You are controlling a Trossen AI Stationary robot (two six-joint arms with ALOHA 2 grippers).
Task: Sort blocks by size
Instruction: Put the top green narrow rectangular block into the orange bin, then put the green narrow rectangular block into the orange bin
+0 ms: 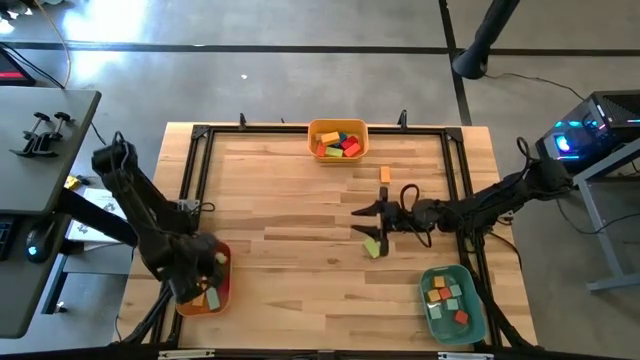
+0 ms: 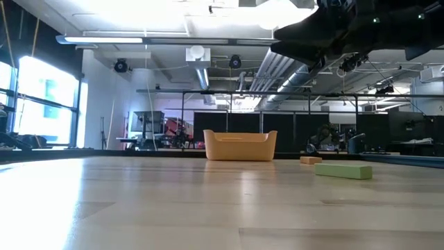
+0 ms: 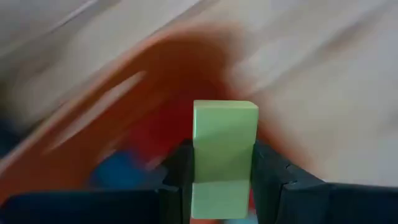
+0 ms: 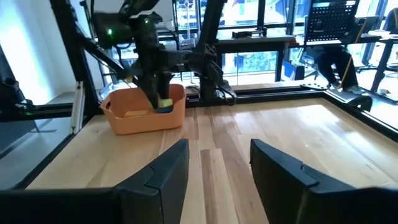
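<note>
While your left end effector (image 3: 221,180) hung over the orange bin (image 1: 222,290) at the near left corner of the surface (image 1: 300,200), it was clamped on a light green block (image 3: 224,146). Your right end effector (image 1: 372,222) hovered with fingers spread wide, a green bar (image 1: 373,247) just beside it, a small orange block (image 1: 385,174) farther off.

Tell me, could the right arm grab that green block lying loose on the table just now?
Probably yes. The right gripper is open and empty, just beside the green block, with nothing blocking.
</note>
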